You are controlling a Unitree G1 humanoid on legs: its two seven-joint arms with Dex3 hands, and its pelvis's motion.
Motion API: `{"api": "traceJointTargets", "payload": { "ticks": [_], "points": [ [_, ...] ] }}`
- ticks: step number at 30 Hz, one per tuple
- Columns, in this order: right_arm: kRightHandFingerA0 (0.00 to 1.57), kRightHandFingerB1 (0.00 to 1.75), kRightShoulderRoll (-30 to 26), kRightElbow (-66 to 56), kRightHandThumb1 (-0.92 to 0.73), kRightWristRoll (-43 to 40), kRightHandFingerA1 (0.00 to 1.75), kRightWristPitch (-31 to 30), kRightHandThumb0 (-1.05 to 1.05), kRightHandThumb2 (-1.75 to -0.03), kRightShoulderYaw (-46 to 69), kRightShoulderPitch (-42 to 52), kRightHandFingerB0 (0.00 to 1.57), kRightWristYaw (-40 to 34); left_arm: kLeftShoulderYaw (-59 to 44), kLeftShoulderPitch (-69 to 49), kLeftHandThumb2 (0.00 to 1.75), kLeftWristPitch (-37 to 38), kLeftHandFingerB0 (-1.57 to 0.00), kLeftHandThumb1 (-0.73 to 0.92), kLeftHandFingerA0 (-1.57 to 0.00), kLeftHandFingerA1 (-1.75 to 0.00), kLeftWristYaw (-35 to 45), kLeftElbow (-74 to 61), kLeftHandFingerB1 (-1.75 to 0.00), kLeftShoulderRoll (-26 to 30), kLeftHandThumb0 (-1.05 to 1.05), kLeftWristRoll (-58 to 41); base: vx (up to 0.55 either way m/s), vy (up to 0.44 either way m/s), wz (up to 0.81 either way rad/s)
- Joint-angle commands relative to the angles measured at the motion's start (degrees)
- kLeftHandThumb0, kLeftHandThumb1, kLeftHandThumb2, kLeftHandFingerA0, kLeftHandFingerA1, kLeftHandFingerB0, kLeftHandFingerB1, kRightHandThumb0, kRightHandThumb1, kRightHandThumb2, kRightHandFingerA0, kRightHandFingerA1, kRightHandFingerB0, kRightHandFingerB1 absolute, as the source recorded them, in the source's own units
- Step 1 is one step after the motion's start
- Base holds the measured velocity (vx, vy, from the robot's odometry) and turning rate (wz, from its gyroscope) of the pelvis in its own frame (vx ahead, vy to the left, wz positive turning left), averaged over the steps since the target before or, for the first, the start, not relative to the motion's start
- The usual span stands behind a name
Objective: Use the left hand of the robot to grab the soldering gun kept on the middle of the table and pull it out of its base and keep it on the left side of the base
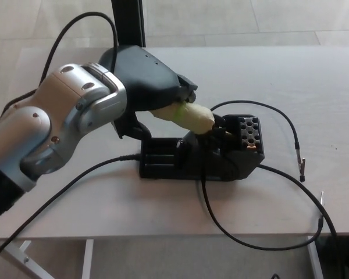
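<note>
The soldering gun (pixel 193 116) is about to be gripped by the left hand (pixel 148 84) — if it's yanked sideways, the base (pixel 198 158) could get dragged along the table (pixel 314 87).

Soldering gun (pixel 193 115) sits in base (pixel 200 157), mid-table (pixel 314 87).

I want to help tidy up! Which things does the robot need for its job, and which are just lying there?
Needed: left hand, soldering gun, base, table.
Just lying there: loose black cables, black post.
</note>
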State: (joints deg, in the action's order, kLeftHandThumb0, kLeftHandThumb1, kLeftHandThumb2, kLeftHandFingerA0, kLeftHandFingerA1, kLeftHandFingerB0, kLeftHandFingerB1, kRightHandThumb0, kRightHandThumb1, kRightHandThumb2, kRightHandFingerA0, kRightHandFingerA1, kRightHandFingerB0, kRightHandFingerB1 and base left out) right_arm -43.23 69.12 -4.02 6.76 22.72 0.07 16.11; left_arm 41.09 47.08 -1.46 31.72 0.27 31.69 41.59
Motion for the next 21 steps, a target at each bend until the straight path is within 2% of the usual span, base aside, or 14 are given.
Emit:
{"api": "traceJointTargets", "payload": {
  "ticks": [1, 2, 3, 4, 5, 6, 7, 8, 9, 10, 13, 18, 19, 21],
  "points": [
    [0.66, 0.37, -2.6, 0.6, -0.62, 0.1, 0.63, 2.6, -0.41, -0.59, 0.1, -0.3, 0.48, -2.7, 0.3, -6.0, 0.84, 11.4, -0.89, 0.35, -1.29, -1.39, -37.2, 6.9, -0.85, 5.0, -0.36, 16.3, 0.0, 0.0, 0.0],
    [0.66, 0.37, -2.6, 0.6, -0.62, 0.1, 0.63, 2.6, -0.41, -0.59, 0.1, -0.3, 0.48, -2.7, 0.4, -6.0, 0.84, 11.4, -0.89, 0.35, -1.29, -1.39, -37.4, 7.0, -0.85, 5.1, -0.36, 16.3, 0.0, 0.0, 0.0],
    [0.67, 0.38, -2.6, 0.7, -0.63, 0.3, 0.63, 3.1, -0.4, -0.59, 0.0, -0.3, 0.49, -3.3, 0.4, -6.1, 0.6, 11.6, -0.92, 0.49, -1.0, -1.73, -38.0, 7.2, -0.71, 5.1, -0.39, 16.3, 0.0, 0.0, 0.0],
    [0.67, 0.38, -2.6, 0.8, -0.63, 0.7, 0.63, 3.7, -0.4, -0.59, -0.2, -0.3, 0.49, -4.2, 0.5, -6.1, 0.6, 11.9, -0.92, 0.49, -1.0, -1.73, -38.9, 7.5, -0.71, 5.3, -0.39, 16.3, 0.0, 0.0, 0.0],
    [0.67, 0.53, -2.5, 0.7, -0.51, 1.0, 0.7, 4.3, -0.47, -0.86, -0.2, -0.2, 0.44, -5.3, 0.4, -6.1, 0.85, 12.0, -0.84, 0.36, -1.27, -1.39, -38.5, 7.4, -0.81, 5.5, -0.37, 16.0, 0.0, 0.0, 0.0],
    [0.67, 0.53, -2.5, 0.7, -0.51, 1.1, 0.7, 4.6, -0.47, -0.86, -0.2, -0.2, 0.44, -5.8, 0.3, -6.2, 0.85, 12.0, -0.84, 0.36, -1.27, -1.39, -38.3, 7.4, -0.81, 5.5, -0.37, 15.9, 0.0, 0.0, 0.0],
    [0.69, 0.54, -2.4, 0.8, -0.5, 0.6, 0.7, 4.3, -0.47, -0.85, 0.3, -0.4, 0.45, -6.1, 0.4, -6.1, 0.59, 12.7, -0.94, 0.51, -1.01, -1.72, -40.6, 8.1, -0.8, 5.5, -0.37, 16.0, 0.0, 0.0, 0.0],
    [0.74, 0.41, -2.2, 0.7, -0.62, 0.1, 0.63, 4.5, -0.4, -0.59, 0.8, -0.5, 0.54, -6.7, 0.0, -6.2, 0.86, 13.5, -0.85, 0.36, -1.28, -1.39, -41.4, 8.7, -0.82, 5.4, -0.38, 15.3, 0.0, 0.0, 0.0],
    [0.75, 0.41, -2.1, 0.6, -0.62, 0.1, 0.63, 4.5, -0.41, -0.59, 0.9, -0.7, 0.55, -7.2, -0.2, -6.4, 0.86, 13.3, -0.83, 0.37, -1.27, -1.4, -39.8, 8.4, -0.8, 5.6, -0.4, 14.7, 0.0, 0.0, 0.0],
    [0.75, 0.41, -2.1, 0.6, -0.63, 0.2, 0.62, 4.7, -0.4, -0.59, 0.9, -0.7, 0.55, -7.6, -0.6, -6.6, 0.61, 13.5, -0.89, 0.53, -0.98, -1.72, -39.6, 8.4, -0.72, 5.7, -0.39, 14.1, 0.0, 0.0, 0.0],
    [0.77, 0.42, -2.1, 0.9, -0.63, 0.4, 0.62, 5.0, -0.4, -0.59, 0.8, -0.8, 0.57, -8.3, -1.0, -6.8, 0.62, 14.0, -0.87, 0.5, -0.97, -1.71, -40.3, 8.8, -0.69, 5.9, -0.41, 13.6, 0.0, 0.0, 0.0],
    [0.8, 0.43, -2.2, 0.9, -0.63, 0.2, 0.62, 5.1, -0.4, -0.59, 1.0, -0.8, 0.58, -8.6, -1.5, -6.5, 0.84, 14.4, -0.83, 0.33, -1.28, -1.39, -39.7, 9.0, -0.78, 6.6, -0.35, 13.1, 0.0, 0.0, 0.0],
    [0.79, 0.43, -2.2, 0.9, -0.63, 0.3, 0.62, 5.2, -0.4, -0.59, 0.9, -0.7, 0.57, -8.7, -1.7, -6.5, 0.62, 14.8, -0.89, 0.49, -1.02, -1.72, -40.6, 9.2, -0.7, 6.7, -0.32, 13.3, 0.0, 0.0, 0.0],
    [0.82, 0.43, -2.3, 1.9, -0.63, 0.8, 0.6, 5.1, -0.41, -0.59, 0.4, -1.2, 0.58, -9.3, -2.3, -6.9, 0.62, 14.8, -0.88, 0.49, -1.01, -1.72, -39.8, 8.6, -0.7, 7.4, -0.32, 12.9, 0.0, 0.0, 0.0]
  ]
}}
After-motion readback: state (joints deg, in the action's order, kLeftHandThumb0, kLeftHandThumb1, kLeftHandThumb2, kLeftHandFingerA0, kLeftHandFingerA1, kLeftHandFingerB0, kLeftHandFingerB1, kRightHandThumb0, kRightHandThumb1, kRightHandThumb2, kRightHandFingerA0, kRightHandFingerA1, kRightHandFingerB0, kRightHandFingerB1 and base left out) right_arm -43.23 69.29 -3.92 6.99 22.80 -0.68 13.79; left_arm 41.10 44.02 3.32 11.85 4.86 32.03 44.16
